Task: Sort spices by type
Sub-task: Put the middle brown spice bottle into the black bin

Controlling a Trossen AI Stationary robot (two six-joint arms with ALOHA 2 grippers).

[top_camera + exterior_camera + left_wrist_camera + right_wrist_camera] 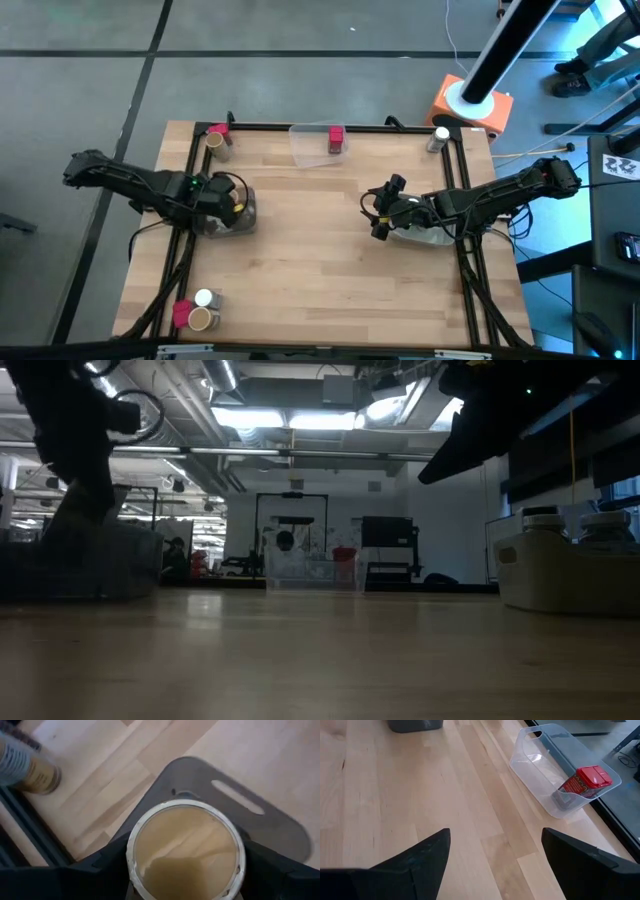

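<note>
My left gripper [228, 205] hangs over a grey bin [280, 827] at the table's left and is shut on a tan round-topped cylinder [186, 851]. My right gripper [495, 865] is open above bare wood at the right, next to a pale bin [565, 575] in which white-capped jars [545, 522] stand. A red block [585, 781] stands in the clear tray [312, 150] at the far edge. More spices stand at the corners: a magenta block [217, 130] and a tan cylinder [214, 143] far left, a clear jar [440, 138] far right, and three near left [195, 312]. My left gripper holds the tan cylinder by its side wall just below the round top [140, 870], pinched between the two fingers [97, 872]. The fingers come from above, pointing down. The cylinder stands upright over the grey bin; whether its base touches the bin's floor is hidden.
Black rails [300, 127] frame the table. The middle of the wooden top [310, 240] is bare between the two bins. An orange base with a dark pole [472, 100] stands off the far right corner. Another tan container [27, 767] stands by the rail near the left bin.
</note>
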